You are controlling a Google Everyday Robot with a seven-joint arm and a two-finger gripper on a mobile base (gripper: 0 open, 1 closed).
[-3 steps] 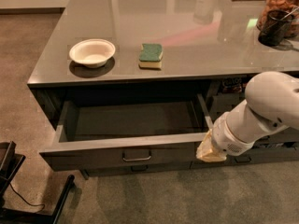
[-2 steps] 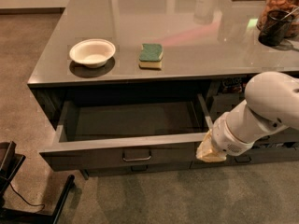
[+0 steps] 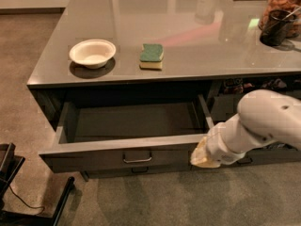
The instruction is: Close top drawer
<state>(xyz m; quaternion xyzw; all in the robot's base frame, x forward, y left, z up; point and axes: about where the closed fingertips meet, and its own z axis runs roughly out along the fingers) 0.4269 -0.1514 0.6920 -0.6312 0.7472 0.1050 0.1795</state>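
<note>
The top drawer (image 3: 94, 157) is pulled wide open under the grey counter. Its dark grey flat front carries a small metal bar handle (image 3: 137, 157). Its shallow grey interior (image 3: 136, 121) holds nothing that I can see. My gripper (image 3: 203, 155) is at the end of the white arm (image 3: 263, 121), which comes in from the right. The gripper is moving near the right end of the drawer front, and the wrist hides most of it. A second drawer front shows just below the open one.
On the counter (image 3: 188, 41) stand a white bowl (image 3: 92, 53) and a green and yellow sponge (image 3: 151, 56). A dark cup (image 3: 275, 27) and a jar stand at the far right. A black frame (image 3: 19, 192) with a cable stands on the floor at lower left.
</note>
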